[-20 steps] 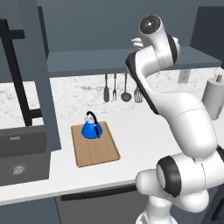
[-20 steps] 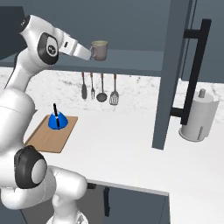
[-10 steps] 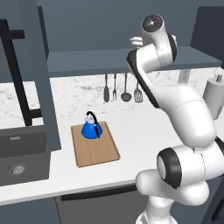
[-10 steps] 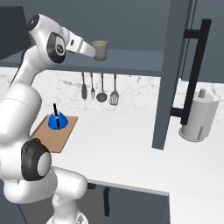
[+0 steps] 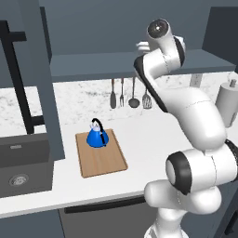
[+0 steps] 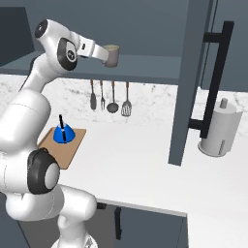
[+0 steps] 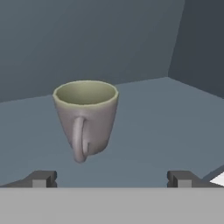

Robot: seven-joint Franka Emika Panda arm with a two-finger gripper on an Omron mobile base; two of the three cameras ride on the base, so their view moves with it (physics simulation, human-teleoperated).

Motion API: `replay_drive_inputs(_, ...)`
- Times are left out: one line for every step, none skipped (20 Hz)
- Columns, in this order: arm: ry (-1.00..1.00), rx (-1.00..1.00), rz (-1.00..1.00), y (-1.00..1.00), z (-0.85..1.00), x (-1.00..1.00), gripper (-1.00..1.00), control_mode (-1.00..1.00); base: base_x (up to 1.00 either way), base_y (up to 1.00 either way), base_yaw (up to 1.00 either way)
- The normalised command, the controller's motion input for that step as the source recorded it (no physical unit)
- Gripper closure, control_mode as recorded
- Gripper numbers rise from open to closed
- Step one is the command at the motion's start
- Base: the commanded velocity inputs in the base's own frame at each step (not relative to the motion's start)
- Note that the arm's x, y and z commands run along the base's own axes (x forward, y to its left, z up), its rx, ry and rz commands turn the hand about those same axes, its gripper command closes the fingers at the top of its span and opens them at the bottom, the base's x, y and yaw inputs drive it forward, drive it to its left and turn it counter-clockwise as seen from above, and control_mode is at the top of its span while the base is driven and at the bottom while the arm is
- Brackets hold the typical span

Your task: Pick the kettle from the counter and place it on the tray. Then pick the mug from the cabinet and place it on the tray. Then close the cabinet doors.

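Mug, grey-beige with an olive inside, stands upright on the shelf board of the cabinet; in the hand view its single handle faces the camera, a little left of centre. In the right base view the mug sits about midway back on the shelf, just beyond the tip of the gripper.

Kettle, bright blue with a black arched handle, rests on the tray, near the tray's back edge. The tray lies on the counter toward its left part, beside a dark sink. Four utensils hang on the backsplash under the cabinet. A paper towel roll stands at the counter's right end. Both cabinet doors stand swung out, and the left door reaches down in front of the counter's left part.

The arm rises from the base, bends high, and reaches level into the cabinet above the shelf. The fingers stand wide apart and released, one on each side of the mug and nearer the camera than it, holding nothing
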Motion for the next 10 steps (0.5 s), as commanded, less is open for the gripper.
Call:
replay_drive_inputs(0.05, -0.02, 0.0, 0.03, -0.04, 0.24, -1.0, -1.0, 0.0, 0.0, 0.0)
replay_drive_inputs(0.05, -0.02, 0.0, 0.08, -0.04, 0.26, -1.0, -1.0, 0.0, 0.0, 0.0)
replay_drive_inputs(0.06, 0.0, 0.0, 0.08, -0.04, 0.3, -1.0, -1.0, 0.0, 0.0, 0.0)
replay_drive_inputs(0.06, 0.0, 0.0, 0.09, -0.07, 0.29, -1.0, -1.0, 0.0, 0.0, 0.0)
replay_drive_inputs(0.03, 0.0, 0.0, 0.06, -0.05, 0.33, -1.0, -1.0, 0.0, 0.0, 0.0)
replay_drive_inputs(0.06, 0.0, 0.0, 0.06, -0.09, 0.35, -1.0, -1.0, 0.0, 0.0, 0.0)
replay_drive_inputs(0.04, 0.0, 0.0, 0.04, -0.06, 0.35, -1.0, -1.0, 0.0, 0.0, 0.0)
replay_drive_inputs(0.01, 0.0, 0.0, 0.0, 0.0, 0.38, -1.0, -1.0, 0.0, 0.0, 0.0)
replay_drive_inputs(0.03, 0.0, 0.0, 0.0, 0.0, 0.34, -1.0, -1.0, 0.0, 0.0, 0.0)
replay_drive_inputs(0.01, 0.0, 0.0, 0.0, 0.0, 0.32, -1.0, -1.0, 0.0, 0.0, 0.0)
